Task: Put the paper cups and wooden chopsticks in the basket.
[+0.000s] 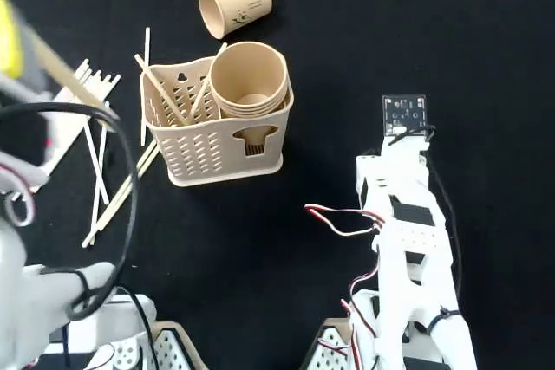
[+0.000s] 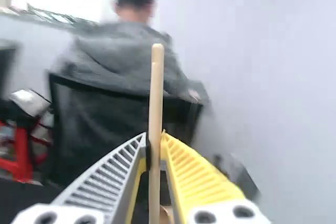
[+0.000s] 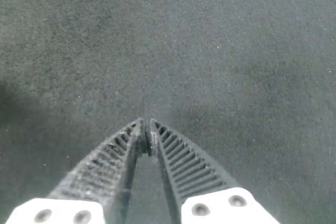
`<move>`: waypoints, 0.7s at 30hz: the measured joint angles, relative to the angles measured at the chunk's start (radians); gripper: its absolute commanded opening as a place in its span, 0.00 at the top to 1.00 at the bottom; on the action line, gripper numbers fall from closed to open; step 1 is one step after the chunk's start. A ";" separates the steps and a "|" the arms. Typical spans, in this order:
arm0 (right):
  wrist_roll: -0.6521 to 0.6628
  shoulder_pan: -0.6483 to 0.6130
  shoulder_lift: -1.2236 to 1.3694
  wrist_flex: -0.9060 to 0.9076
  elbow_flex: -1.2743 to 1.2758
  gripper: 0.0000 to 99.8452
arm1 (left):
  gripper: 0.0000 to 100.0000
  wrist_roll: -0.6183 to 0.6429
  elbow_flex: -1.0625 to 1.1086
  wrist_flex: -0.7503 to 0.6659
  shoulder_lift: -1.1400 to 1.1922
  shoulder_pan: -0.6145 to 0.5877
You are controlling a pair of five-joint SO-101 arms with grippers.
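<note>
A beige slotted basket point(image 1: 217, 149) stands left of the table's centre. It holds a stack of paper cups point(image 1: 249, 80) and a few wooden chopsticks point(image 1: 163, 91). Another paper cup point(image 1: 234, 6) lies on its side behind the basket. Several loose chopsticks point(image 1: 108, 184) lie on the cloth left of the basket. My left gripper point(image 2: 154, 139) is raised off the table at the far left, shut on one wooden chopstick point(image 2: 156, 93) that points up into the room; it appears as a tan streak point(image 1: 61, 71) from above. My right gripper point(image 3: 145, 124) is shut and empty, low over bare black cloth.
The right arm point(image 1: 403, 214) lies stretched along the right side of the table, its wrist board point(image 1: 405, 114) level with the basket. White paper wrappers point(image 1: 74, 106) lie at the left edge. Black cloth point(image 1: 260, 240) covers the table.
</note>
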 measured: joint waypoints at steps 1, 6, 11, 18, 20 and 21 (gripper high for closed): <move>0.000 0.000 0.000 0.000 0.000 0.99 | 0.97 0.000 0.026 0.000 -0.003 0.031; 0.000 0.000 0.000 0.000 0.000 0.99 | 0.97 0.023 0.078 0.000 0.021 0.132; 0.000 0.000 0.000 0.000 0.000 0.99 | 0.97 0.064 0.034 -0.020 0.098 0.135; 0.000 0.000 0.000 0.000 0.000 0.99 | 0.97 0.074 -0.038 -0.044 0.278 0.138; 0.000 0.000 0.000 0.000 0.000 0.99 | 0.97 0.074 -0.040 -0.066 0.339 0.133; 0.000 0.000 0.000 0.000 0.000 0.99 | 0.97 0.074 -0.040 -0.080 0.368 0.126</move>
